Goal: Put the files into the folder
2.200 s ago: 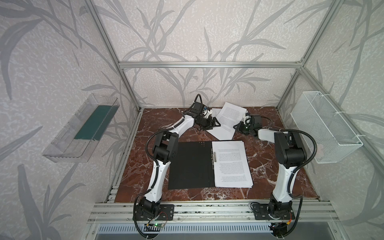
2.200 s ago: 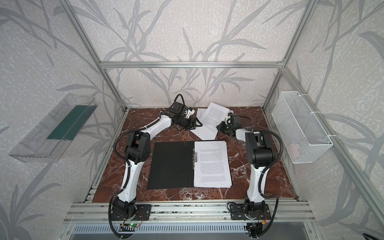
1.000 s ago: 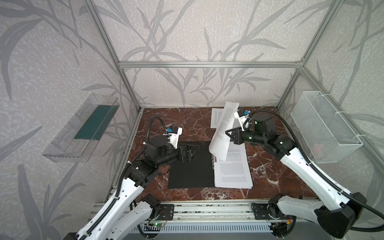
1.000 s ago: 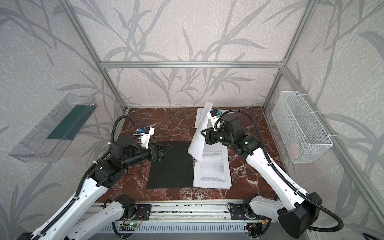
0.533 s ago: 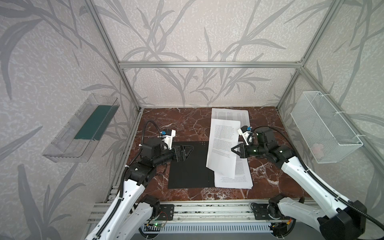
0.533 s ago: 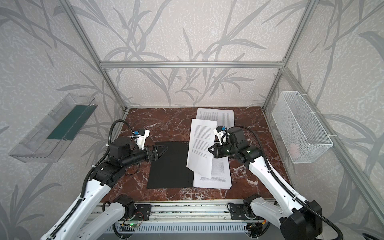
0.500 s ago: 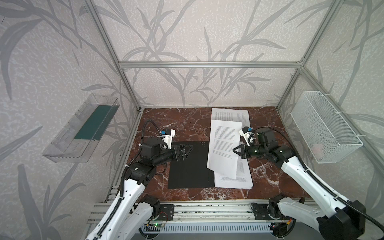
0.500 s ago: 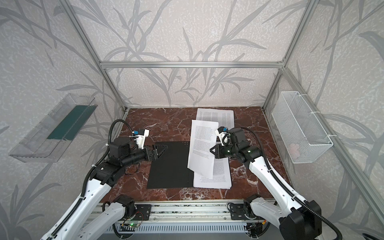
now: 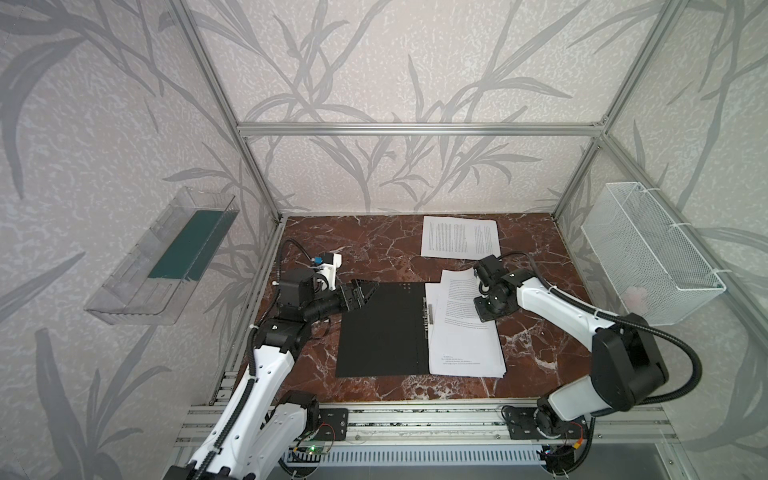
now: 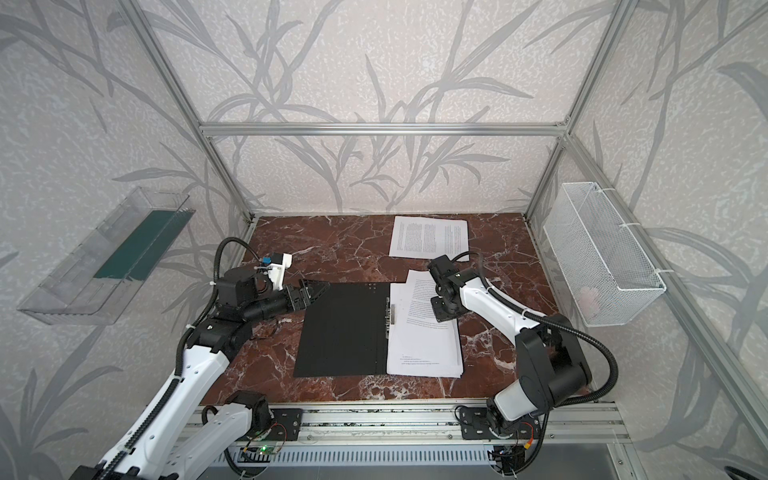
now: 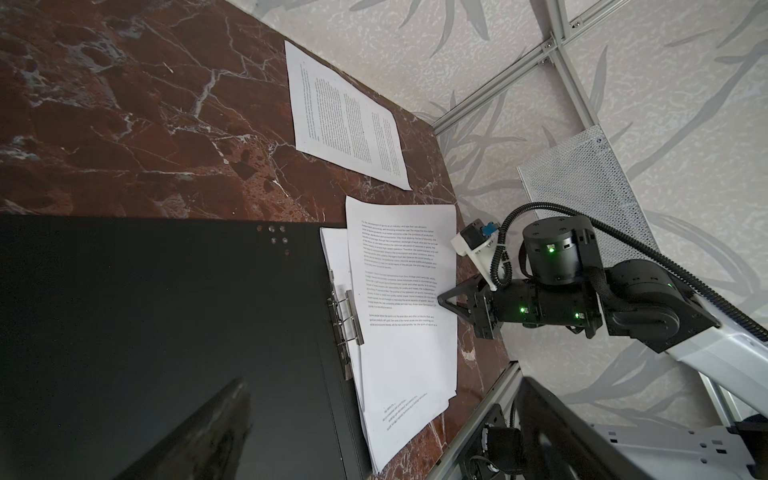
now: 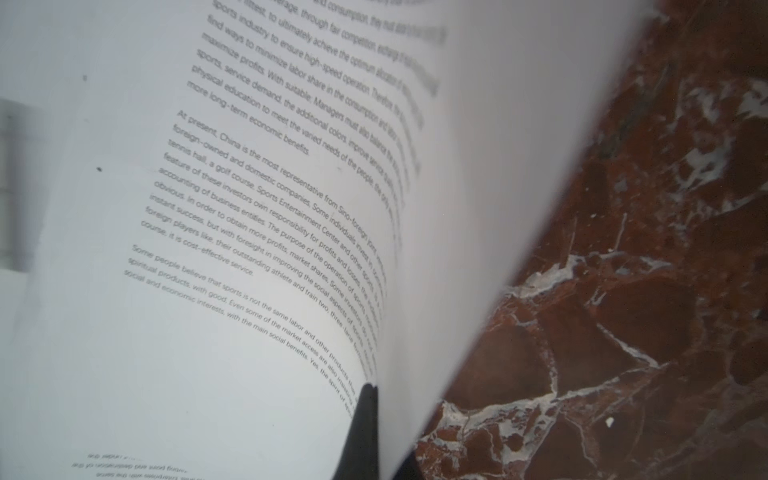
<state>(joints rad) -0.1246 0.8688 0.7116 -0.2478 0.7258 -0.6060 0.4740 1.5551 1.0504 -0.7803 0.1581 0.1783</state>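
Observation:
The folder [image 9: 382,328] [image 10: 343,330] lies open on the marble table, black inside up, metal clip [image 11: 347,318] at its spine. A stack of files [image 9: 465,349] [image 10: 424,349] rests on its right half. My right gripper [image 9: 478,296] [image 12: 376,390] is shut on the right edge of the top printed sheet [image 12: 249,208] [image 11: 399,266], which lies slightly askew on the stack with that edge curled up. Another sheet [image 9: 459,236] lies flat at the back. My left gripper [image 9: 363,291] [image 11: 374,436] hovers open and empty over the folder's far left corner.
A clear plastic tray [image 9: 166,266] with a green base hangs on the left wall. A white wire basket [image 9: 652,253] hangs on the right wall. Aluminium rails [image 9: 415,419] run along the table's front edge, and frame posts stand at the back corners.
My right gripper has carried the sheet from the back of the table onto the stack in the folder. The left gripper has opened wider and moved to the folder's far left corner.

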